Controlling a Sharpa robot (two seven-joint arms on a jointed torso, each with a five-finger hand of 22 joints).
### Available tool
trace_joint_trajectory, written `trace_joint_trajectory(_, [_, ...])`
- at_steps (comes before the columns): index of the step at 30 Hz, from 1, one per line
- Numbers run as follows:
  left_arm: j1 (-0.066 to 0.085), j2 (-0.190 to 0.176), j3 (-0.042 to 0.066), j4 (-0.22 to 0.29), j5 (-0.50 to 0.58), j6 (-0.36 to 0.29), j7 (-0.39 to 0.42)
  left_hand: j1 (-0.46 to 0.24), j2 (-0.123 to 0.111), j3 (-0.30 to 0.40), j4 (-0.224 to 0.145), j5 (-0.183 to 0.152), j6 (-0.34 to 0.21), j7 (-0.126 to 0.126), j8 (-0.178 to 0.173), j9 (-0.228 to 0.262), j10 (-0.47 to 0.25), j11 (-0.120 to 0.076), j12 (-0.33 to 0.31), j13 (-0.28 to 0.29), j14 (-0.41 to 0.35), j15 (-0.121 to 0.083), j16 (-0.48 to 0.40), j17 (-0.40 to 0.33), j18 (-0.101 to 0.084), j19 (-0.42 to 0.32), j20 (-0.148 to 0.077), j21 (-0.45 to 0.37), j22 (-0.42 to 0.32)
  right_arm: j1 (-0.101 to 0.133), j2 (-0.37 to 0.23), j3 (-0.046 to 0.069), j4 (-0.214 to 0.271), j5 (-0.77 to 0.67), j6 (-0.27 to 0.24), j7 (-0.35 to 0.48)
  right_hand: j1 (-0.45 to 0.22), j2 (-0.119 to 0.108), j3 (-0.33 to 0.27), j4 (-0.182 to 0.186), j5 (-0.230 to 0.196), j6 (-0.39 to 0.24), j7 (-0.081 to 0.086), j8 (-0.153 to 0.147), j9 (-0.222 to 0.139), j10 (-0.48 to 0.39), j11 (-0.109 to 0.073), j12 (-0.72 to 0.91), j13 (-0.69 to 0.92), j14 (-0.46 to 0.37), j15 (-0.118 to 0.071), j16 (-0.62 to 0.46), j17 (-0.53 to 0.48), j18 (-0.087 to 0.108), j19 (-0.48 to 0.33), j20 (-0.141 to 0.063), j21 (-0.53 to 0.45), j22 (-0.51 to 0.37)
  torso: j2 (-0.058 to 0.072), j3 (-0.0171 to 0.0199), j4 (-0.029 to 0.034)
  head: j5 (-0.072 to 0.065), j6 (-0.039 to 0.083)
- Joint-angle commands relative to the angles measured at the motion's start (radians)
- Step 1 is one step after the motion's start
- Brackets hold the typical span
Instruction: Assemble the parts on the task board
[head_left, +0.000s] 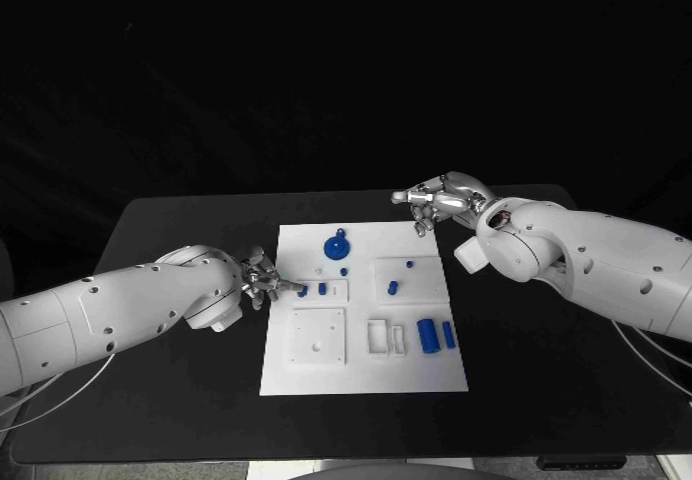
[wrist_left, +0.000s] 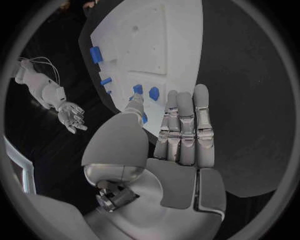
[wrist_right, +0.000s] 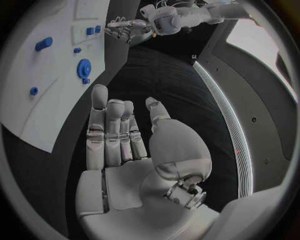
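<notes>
The white task board (head_left: 361, 375) lies mid-table. On it are a blue gear-like disc (head_left: 338, 246), a small blue peg (head_left: 410, 264), a blue cylinder (head_left: 427, 334) and two small blue pieces (head_left: 312, 291) near its left edge. My left hand (head_left: 264, 280) is at that left edge, fingers stretched flat and holding nothing. In the left wrist view the left hand (wrist_left: 181, 135) has its thumb close to the small blue pieces (wrist_left: 138, 90). My right hand (head_left: 440, 203) hovers over the board's far right corner, fingers straight and empty, as the right wrist view of the right hand (wrist_right: 119, 140) shows.
A raised white square plate (head_left: 317, 335) with holes and a white frame (head_left: 384, 338) stand on the board's near half. Black table (head_left: 173, 400) surrounds the board, with wide bare room on both sides. The disc (wrist_right: 84, 67) shows beyond my right fingers.
</notes>
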Motion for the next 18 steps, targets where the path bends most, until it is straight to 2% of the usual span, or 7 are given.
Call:
trace_joint_trajectory(1, [-0.001, 0.008, 0.000, -0.006, 0.018, 0.020, -0.002, -0.001, -0.009, 0.001, 0.006, -0.007, 0.006, -0.003, -0.004, -0.001, 0.005, -0.002, -0.007, -0.001, -0.006, -0.002, 0.002, 0.000, -0.004, -0.003, -0.004, -0.007, 0.001, -0.001, 0.001, 0.000, 0.000, -0.006, 0.003, 0.006, -0.003, -0.001, 0.004, 0.000, 0.005, 0.006, 0.001, -0.003, -0.001, 0.003, -0.006, 0.002, -0.001, 0.000, -0.005, 0.001, -0.001, 0.001, 0.004, 0.000, -0.003, 0.000, 0.000, 0.0008, 0.0010, -0.001, -0.001])
trace_joint_trajectory(3, [-0.002, 0.013, 0.000, -0.013, 0.019, 0.022, -0.003, 0.006, -0.010, 0.001, 0.014, -0.006, 0.010, -0.004, -0.007, -0.002, 0.008, -0.002, -0.009, -0.002, -0.006, -0.002, 0.003, 0.001, -0.005, 0.000, -0.004, -0.012, 0.007, -0.001, 0.001, 0.000, 0.000, -0.006, 0.003, 0.006, -0.003, -0.001, 0.004, 0.000, 0.005, 0.006, 0.001, -0.003, -0.001, 0.003, -0.006, 0.002, -0.001, 0.000, -0.005, 0.001, -0.001, 0.001, 0.004, 0.000, -0.003, 0.000, 0.000, 0.0012, 0.0010, -0.001, -0.001])
trace_joint_trajectory(9, [-0.004, 0.033, 0.000, -0.039, 0.020, 0.031, -0.009, 0.027, 0.018, -0.002, -0.023, -0.006, 0.015, -0.006, -0.006, 0.000, 0.015, -0.005, -0.004, 0.001, -0.001, -0.005, 0.010, 0.005, -0.004, 0.005, -0.005, -0.012, 0.015, -0.001, 0.002, 0.000, 0.001, -0.006, 0.003, 0.006, -0.003, -0.001, 0.004, 0.000, 0.005, 0.006, 0.001, -0.003, -0.001, 0.003, -0.006, 0.002, -0.001, 0.000, -0.005, 0.001, -0.001, 0.001, 0.004, 0.000, -0.003, 0.000, 0.000, 0.0010, 0.0002, -0.002, -0.002])
trace_joint_trajectory(12, [-0.006, 0.042, -0.001, -0.048, 0.020, 0.035, -0.010, 0.033, 0.041, -0.013, -0.053, -0.005, 0.019, -0.008, -0.005, 0.001, 0.016, -0.008, 0.006, 0.007, -0.002, -0.007, 0.024, 0.011, -0.005, 0.007, -0.007, -0.007, 0.026, -0.001, 0.002, 0.000, 0.001, -0.006, 0.003, 0.006, -0.003, -0.001, 0.004, 0.000, 0.005, 0.006, 0.001, -0.003, -0.001, 0.003, -0.006, 0.002, -0.001, 0.000, -0.005, 0.001, -0.001, 0.001, 0.004, 0.000, -0.003, 0.000, 0.000, 0.0009, -0.0003, -0.003, -0.003])
trace_joint_trajectory(13, [-0.007, 0.044, -0.001, -0.050, 0.019, 0.036, -0.010, 0.030, 0.056, -0.027, -0.076, -0.005, 0.021, -0.008, -0.007, 0.000, 0.012, -0.009, 0.014, 0.012, -0.006, -0.007, 0.034, 0.016, -0.005, 0.007, -0.008, -0.003, 0.039, -0.001, 0.002, 0.000, 0.001, -0.006, 0.003, 0.006, -0.003, -0.001, 0.004, 0.000, 0.005, 0.006, 0.001, -0.003, -0.001, 0.003, -0.006, 0.002, -0.001, 0.000, -0.005, 0.001, -0.001, 0.001, 0.004, 0.000, -0.003, 0.000, 0.000, 0.0011, -0.0004, -0.003, -0.002])
trace_joint_trajectory(18, [-0.011, 0.054, -0.002, -0.056, 0.019, 0.044, -0.008, 0.039, 0.075, -0.035, -0.107, -0.004, 0.035, -0.012, -0.004, 0.001, 0.015, -0.014, 0.035, 0.023, -0.004, -0.011, 0.061, 0.026, -0.005, 0.008, -0.011, 0.006, 0.060, -0.001, 0.002, 0.000, 0.001, -0.006, 0.004, 0.006, -0.005, -0.003, 0.010, 0.001, 0.007, 0.006, 0.001, -0.003, -0.001, 0.003, -0.006, 0.002, -0.001, 0.000, -0.005, 0.001, -0.001, 0.001, 0.004, 0.000, -0.003, 0.001, 0.000, 0.0012, 0.0004, -0.006, -0.005])
